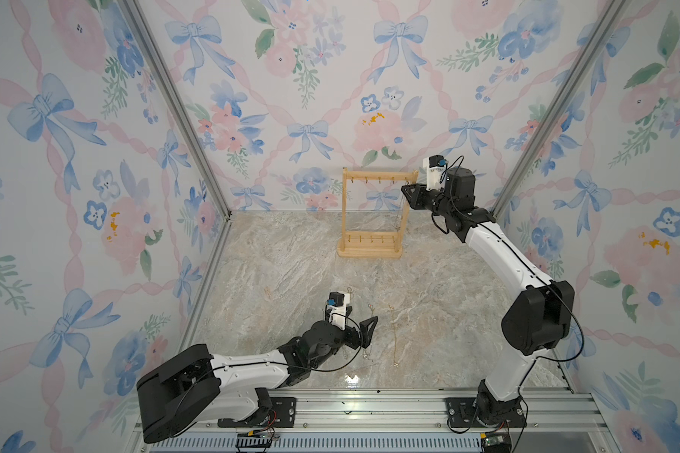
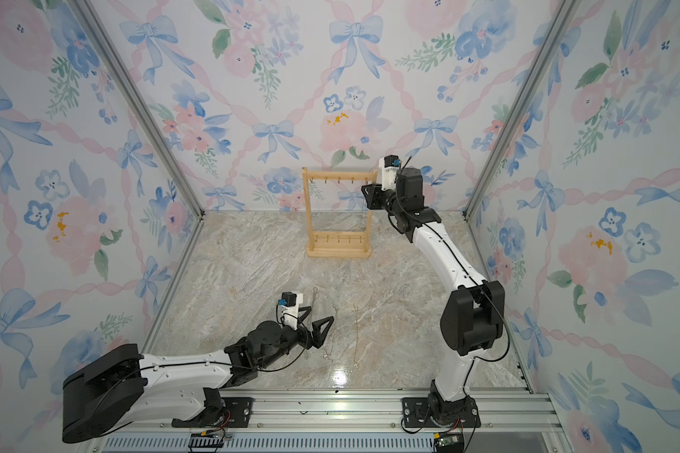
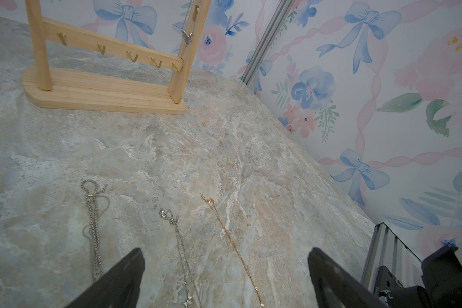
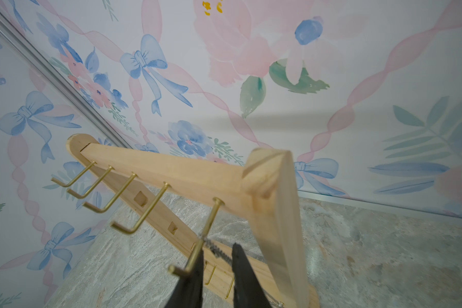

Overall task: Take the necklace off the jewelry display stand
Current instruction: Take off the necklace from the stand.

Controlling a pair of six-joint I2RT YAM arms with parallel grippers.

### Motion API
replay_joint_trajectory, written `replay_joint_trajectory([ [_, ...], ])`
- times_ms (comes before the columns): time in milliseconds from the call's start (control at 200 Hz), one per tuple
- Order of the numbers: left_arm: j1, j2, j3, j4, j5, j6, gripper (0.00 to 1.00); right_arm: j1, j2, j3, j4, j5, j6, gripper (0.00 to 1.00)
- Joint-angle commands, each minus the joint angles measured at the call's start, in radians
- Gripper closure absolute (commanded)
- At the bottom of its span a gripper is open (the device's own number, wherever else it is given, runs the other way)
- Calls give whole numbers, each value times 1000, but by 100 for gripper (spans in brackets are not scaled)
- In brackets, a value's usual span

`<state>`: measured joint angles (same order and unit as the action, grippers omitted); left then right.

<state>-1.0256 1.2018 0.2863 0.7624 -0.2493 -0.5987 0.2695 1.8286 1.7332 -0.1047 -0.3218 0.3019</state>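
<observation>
The jewelry display stand (image 1: pixel 373 176) (image 2: pixel 336 174) is a pine frame at the back of the marble table. A thin silver necklace (image 4: pixel 216 248) hangs from the last brass hook at the right end of its top bar. Its chain drops beside the right upright (image 1: pixel 403 213), and a pendant (image 3: pixel 187 36) shows low down. My right gripper (image 4: pixel 218 248) (image 1: pixel 407 192) sits at that hook, jaws narrowly apart with the chain running between them. The hook crosses in front of one finger. My left gripper (image 3: pixel 226 250) (image 1: pixel 362 313) hovers wide open and empty, low over the table near the front.
Three necklaces lie on the table under and beside my left gripper: a heavy silver chain (image 3: pixel 94 226), a fine silver one (image 3: pixel 180 245) and a gold one (image 3: pixel 230 234). Floral walls close in three sides. A metal rail (image 1: pixel 370 408) runs along the front.
</observation>
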Motion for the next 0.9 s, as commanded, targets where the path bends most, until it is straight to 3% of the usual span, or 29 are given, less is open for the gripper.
replay_joint_trajectory([
  [0, 10, 8, 19, 14, 9, 12, 2, 13, 16, 32, -14, 3, -16, 78],
  [895, 10, 12, 22, 14, 16, 9, 2, 14, -32, 10, -23, 15, -21, 100],
])
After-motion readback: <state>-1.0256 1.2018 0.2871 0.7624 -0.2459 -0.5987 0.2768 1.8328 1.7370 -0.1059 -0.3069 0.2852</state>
